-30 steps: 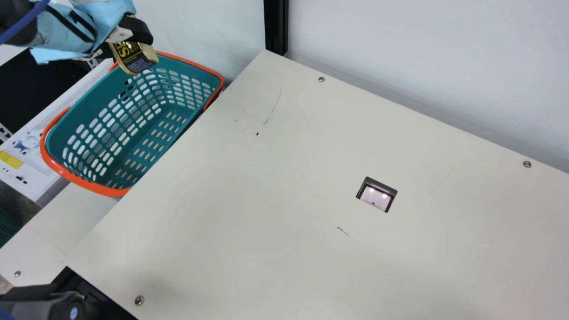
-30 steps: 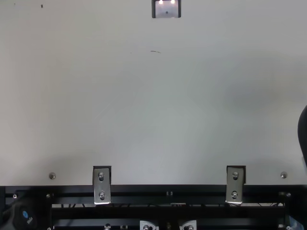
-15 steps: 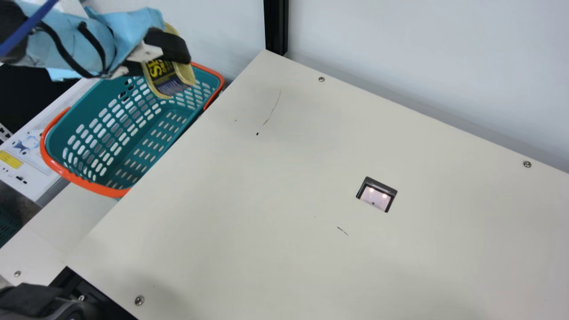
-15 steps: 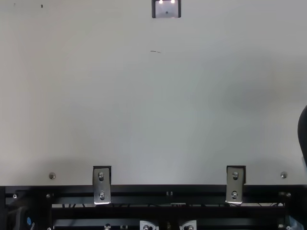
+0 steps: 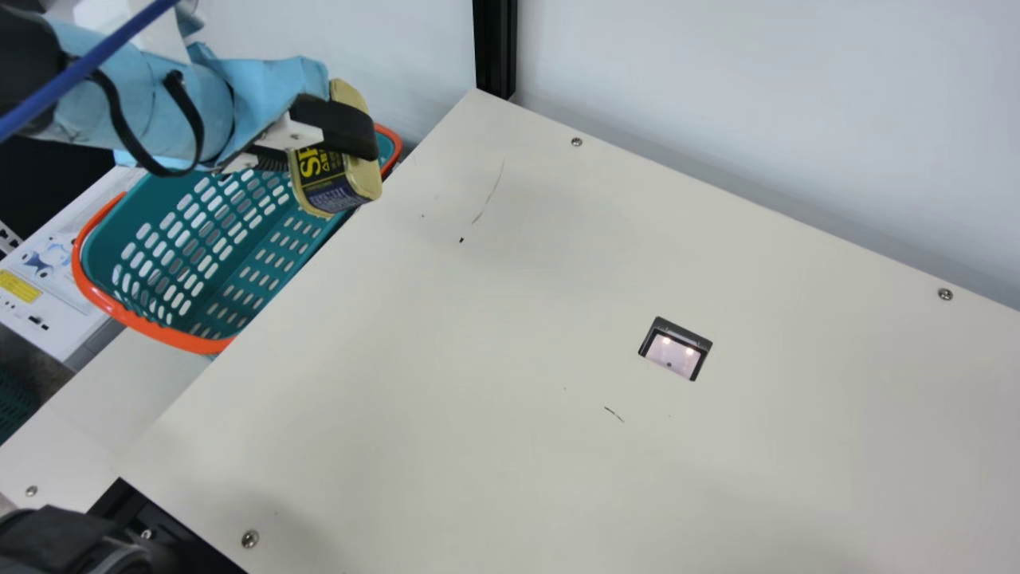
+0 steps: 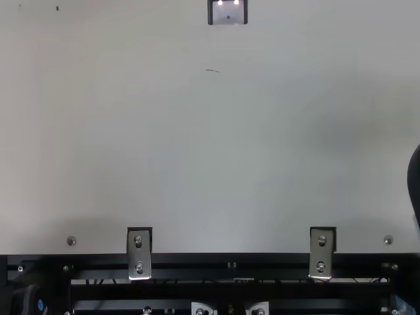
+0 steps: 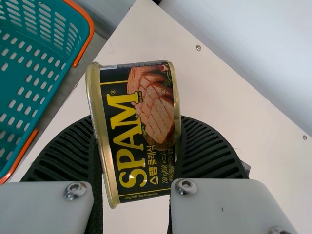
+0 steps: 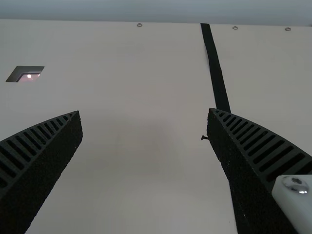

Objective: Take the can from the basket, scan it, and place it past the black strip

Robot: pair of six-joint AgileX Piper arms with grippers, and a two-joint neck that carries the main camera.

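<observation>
In the main view my left gripper [image 5: 335, 151] is shut on the can [image 5: 323, 179], a dark tin with yellow letters and gold rims, held in the air over the far end of the teal basket [image 5: 239, 231]. The left wrist view has the can [image 7: 139, 131] squeezed between the ribbed fingers of my left gripper [image 7: 136, 131]. My right gripper [image 8: 145, 114] stands wide open with nothing between its fingers. Beyond its fingers the black strip [image 8: 214, 63] runs across the table. The scanner window [image 5: 676, 351] is set in the table, its lights on.
The cream table [image 5: 478, 335] fills most of the main view, bounded at the back by a pale wall [image 5: 757, 104] and a black post [image 5: 495, 48]. A white device [image 5: 48, 279] lies beyond the basket. In the top view a black frame rail [image 6: 230, 268] lines the table's edge.
My left gripper has carried the can rightward and nearer the table, from the basket's far rim toward the table's edge. At the main view's lower left, a black arm part has shifted slightly.
</observation>
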